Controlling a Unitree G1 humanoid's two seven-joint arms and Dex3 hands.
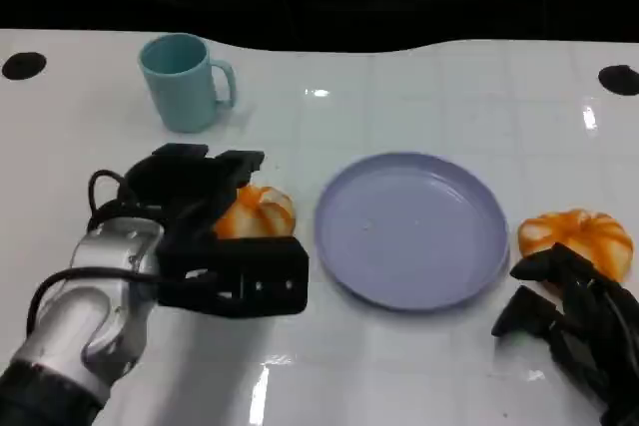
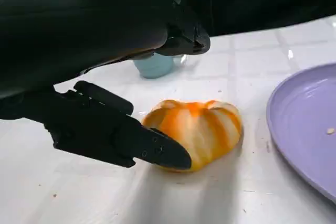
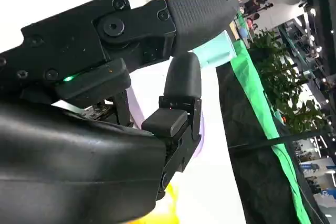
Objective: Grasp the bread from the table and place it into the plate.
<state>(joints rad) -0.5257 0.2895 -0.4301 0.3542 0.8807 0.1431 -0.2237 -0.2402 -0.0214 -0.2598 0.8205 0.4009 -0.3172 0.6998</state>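
Note:
An orange-and-white striped bread (image 1: 262,211) lies on the white table left of the lavender plate (image 1: 411,228). My left hand (image 1: 210,236) straddles it with fingers apart. In the left wrist view one finger (image 2: 131,140) reaches the bread (image 2: 202,129) at its near side, while the upper fingers (image 2: 173,32) hover above it without contact. The plate (image 2: 310,124) holds nothing but a crumb. A second bread (image 1: 581,236) sits right of the plate. My right hand (image 1: 579,321) rests just in front of it, fingers loosely apart and holding nothing; its fingers (image 3: 178,103) show in the right wrist view.
A teal mug (image 1: 187,82) stands at the back left, behind my left hand, also seen as the mug (image 2: 155,65) in the left wrist view. The table's dark far edge (image 1: 319,37) runs across the back. Black round marks sit at both far corners.

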